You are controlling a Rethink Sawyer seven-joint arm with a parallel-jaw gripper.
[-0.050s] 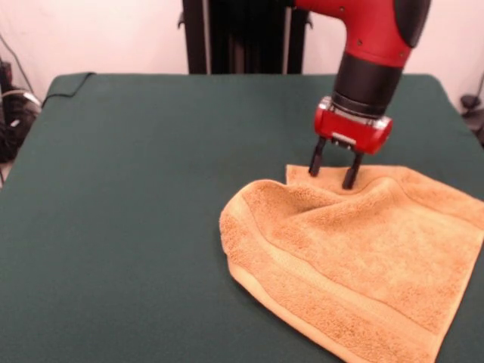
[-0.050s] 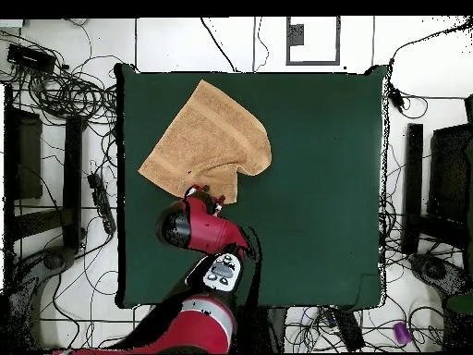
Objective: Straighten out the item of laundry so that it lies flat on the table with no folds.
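The item of laundry (image 1: 355, 261) is an orange-tan terry towel lying at the right of the dark green table (image 1: 128, 227) in the front view. Its left side is folded over into a rounded edge, with a woven band running along the near side. My gripper (image 1: 333, 169) stands open at the towel's far edge, both black fingers pointing down, tips touching or just above the cloth. In the overhead view the towel (image 2: 208, 140) lies at the table's (image 2: 314, 185) upper left, and the gripper (image 2: 202, 193) sits at its lower edge, mostly hidden by the red wrist.
The table's edges fall off to a floor strewn with cables (image 2: 65, 92). Dark stands (image 2: 411, 185) flank the table on both sides. The black pedestal (image 1: 242, 38) rises behind the far edge.
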